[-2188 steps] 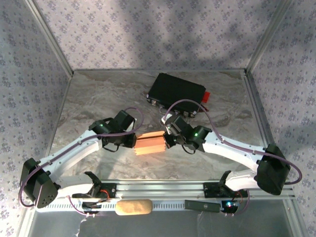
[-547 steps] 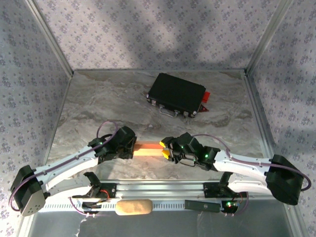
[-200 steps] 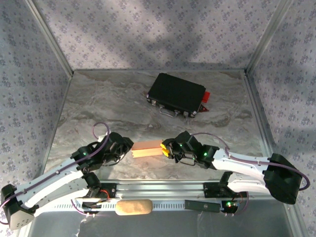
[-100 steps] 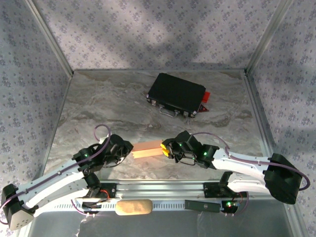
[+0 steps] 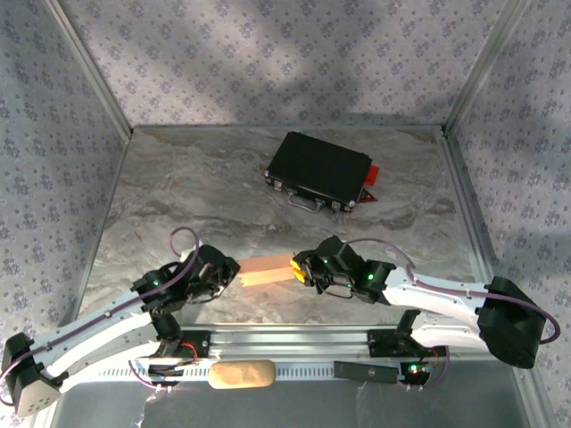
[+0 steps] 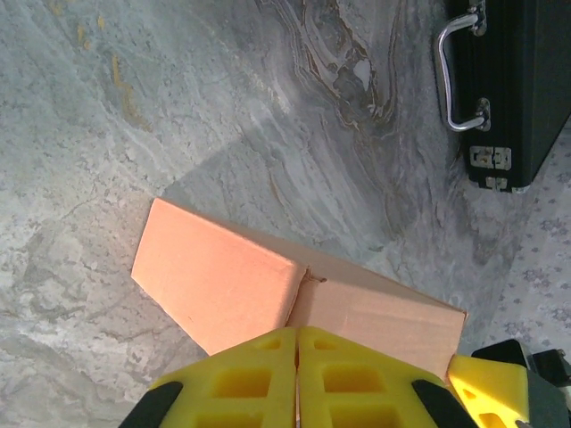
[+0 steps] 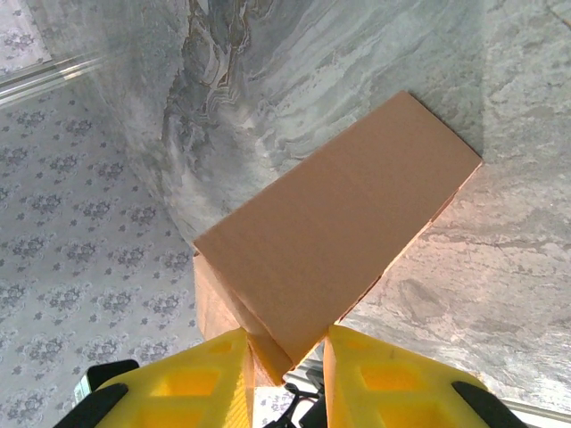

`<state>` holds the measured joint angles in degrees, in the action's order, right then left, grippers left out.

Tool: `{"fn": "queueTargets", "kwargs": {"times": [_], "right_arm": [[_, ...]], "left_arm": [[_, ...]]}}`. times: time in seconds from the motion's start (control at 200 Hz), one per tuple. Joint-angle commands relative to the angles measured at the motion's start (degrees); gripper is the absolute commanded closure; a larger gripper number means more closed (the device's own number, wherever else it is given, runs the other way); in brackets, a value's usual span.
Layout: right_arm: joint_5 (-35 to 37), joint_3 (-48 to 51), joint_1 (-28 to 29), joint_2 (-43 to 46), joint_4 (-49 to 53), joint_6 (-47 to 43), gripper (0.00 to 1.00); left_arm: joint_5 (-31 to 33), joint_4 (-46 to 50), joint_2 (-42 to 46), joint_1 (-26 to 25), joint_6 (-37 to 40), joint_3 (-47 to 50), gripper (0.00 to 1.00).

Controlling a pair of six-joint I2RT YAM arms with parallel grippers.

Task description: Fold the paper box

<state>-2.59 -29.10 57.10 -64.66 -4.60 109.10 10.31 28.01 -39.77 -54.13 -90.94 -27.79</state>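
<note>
Nearest the arm bases, beside the slotted metal rail (image 5: pixel 294 337): a tan oblong sponge-like block (image 5: pixel 241 374), lying lengthwise, well apart from both claws.

Just past the rail, on the grey marbled desk (image 5: pixel 178 192): a small rectangular paper box (image 5: pixel 266 268) of thin salmon-tan cardboard, lying long side left to right, bracketed by the two claws.

At the box's left end, the left claw (image 5: pixel 236 272). Clenched: from the left wrist, yellow fingers (image 6: pixel 268 352) pressed flat together, no gap along the seam. Tips of the left claw (image 6: pixel 297 357) right at the near edge of the paper box (image 6: pixel 223 276), in line with the crease joining a bright angled end flap to the duller long panel. No telling of any cardboard pinched between the pads.

At the box's right end, the right claw (image 5: pixel 296 266). Grasping the paper box: from the right wrist, right claw (image 7: pixel 285 357) straddling the near end, yellow fingers (image 7: pixel 375 357) one to each side, the cardboard's corner wedged between. Broad plain panel of the paper box (image 7: pixel 339 241) stretching away over the marbled surface.

Farther back, in the far half of the desk, well apart from the box: a black hard case (image 5: pixel 319 170) with metal latches and a wire handle, set at an angle. Same black hard case (image 6: pixel 522 80) at the upper right of the left wrist view, handle side toward the box. Touching the case's right end, a small red object (image 5: pixel 369 178), too small to identify.

Beyond the desk: pale walls (image 5: pixel 268 62) printed with a small floral pattern.
</note>
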Motion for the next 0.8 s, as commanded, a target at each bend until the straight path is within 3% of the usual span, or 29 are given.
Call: {"fn": "queueTargets", "kwargs": {"times": [0.0,0.325,0.58,0.8], "right_arm": [[1.6,-0.6,0.2,-1.1,5.2,-0.8,0.74],[1.7,-1.3,0.1,-1.5,7.4,-1.1,0.75],[1.9,-2.8,0.0,-2.4,9.4,-2.1,0.75],[1.7,-3.0,0.0,-2.9,9.1,-2.2,0.75]], "left_arm": [[0.2,1.9,0.1,-0.5,-0.4,1.1,0.93],[0.6,3.3,0.0,-0.5,-0.1,1.1,0.93],[1.8,8.1,0.4,-0.5,3.8,-1.4,0.72],[1.4,5.9,1.0,-0.5,3.7,0.8,0.72]]}}
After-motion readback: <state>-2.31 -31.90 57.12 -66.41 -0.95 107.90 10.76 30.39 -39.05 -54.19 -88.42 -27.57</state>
